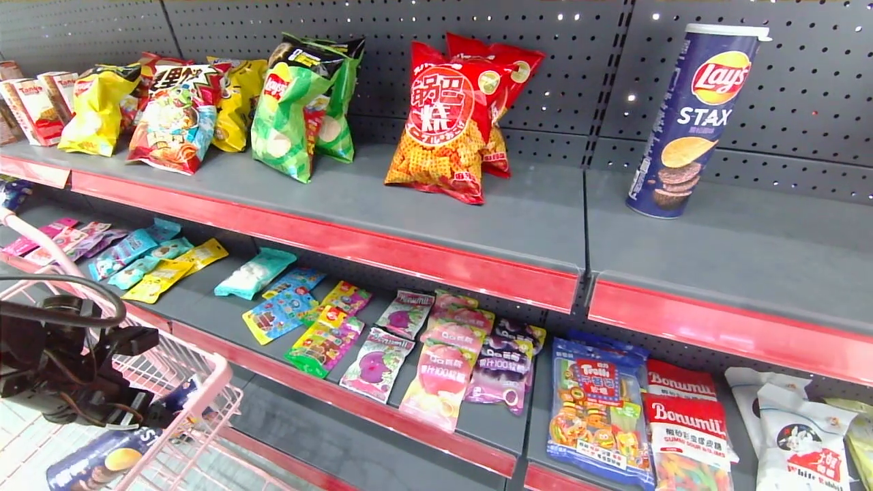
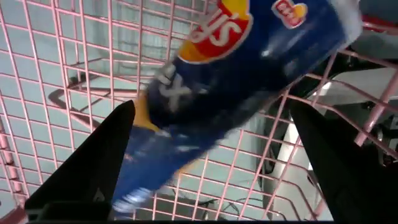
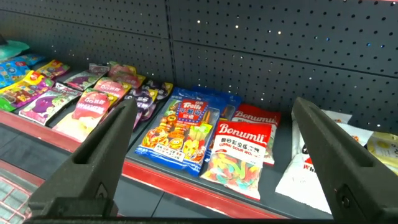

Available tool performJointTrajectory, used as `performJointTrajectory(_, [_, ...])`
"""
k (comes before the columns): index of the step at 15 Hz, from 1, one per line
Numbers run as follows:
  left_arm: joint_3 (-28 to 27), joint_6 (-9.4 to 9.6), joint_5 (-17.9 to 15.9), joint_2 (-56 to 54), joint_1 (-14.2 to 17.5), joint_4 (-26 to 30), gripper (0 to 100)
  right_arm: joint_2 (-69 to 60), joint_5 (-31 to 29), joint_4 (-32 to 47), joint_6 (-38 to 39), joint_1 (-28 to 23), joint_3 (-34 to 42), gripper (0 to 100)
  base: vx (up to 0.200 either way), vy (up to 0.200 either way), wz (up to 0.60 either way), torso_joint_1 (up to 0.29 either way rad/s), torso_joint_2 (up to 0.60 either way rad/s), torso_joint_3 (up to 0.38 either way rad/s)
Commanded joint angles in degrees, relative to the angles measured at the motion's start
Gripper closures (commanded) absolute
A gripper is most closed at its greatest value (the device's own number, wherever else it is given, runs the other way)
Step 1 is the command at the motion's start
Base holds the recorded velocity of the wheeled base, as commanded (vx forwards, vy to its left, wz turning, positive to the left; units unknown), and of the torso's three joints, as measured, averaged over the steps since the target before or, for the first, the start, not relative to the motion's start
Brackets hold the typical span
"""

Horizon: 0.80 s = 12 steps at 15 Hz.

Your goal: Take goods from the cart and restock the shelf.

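Well, the left claw (image 2: 211, 106) hung down inside the cart (image 2: 56, 81) with its fingers spread wide. A blue can (image 2: 249, 50) lay on the wire just beyond them, lined up with the gap but not pinched, as far as I could tell. The right claw (image 3: 212, 102) was spread too and held nothing. Ahead of it and a little below, flat candy bags (image 3: 186, 130) lay on the low shelf (image 1: 341, 402). Farther off, above and beyond both claws, a second can (image 1: 696, 123) stood upright on the top shelf (image 1: 736, 259), with bare board around it. So I judged the job part done: one can was up and at least one waited in the cart. The grab, the lift and the setting down beside its twin were all yet to come.
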Motion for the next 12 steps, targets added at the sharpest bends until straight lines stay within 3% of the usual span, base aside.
performJointTrajectory(1, [-0.2,-0.01,0.1,1.5,-0.2,-0.1,0,0.0,0.0,0.0,0.0,0.0,0.0,0,0.0,0.0,0.0,0.0,0.0,0.0])
performJointTrajectory(9, [-0.8,0.69,0.3,2.1,-0.1,0.3,0,0.0,0.1,0.0,0.1,0.0,0.0,0,0.0,0.0,0.0,0.0,0.0,0.0])
performJointTrajectory(12, [-2.6,6.49,0.1,3.6,0.1,0.1,0,0.0,0.1,0.0,0.0,0.0,0.0,0,0.0,0.0,0.0,0.0,0.0,0.0])
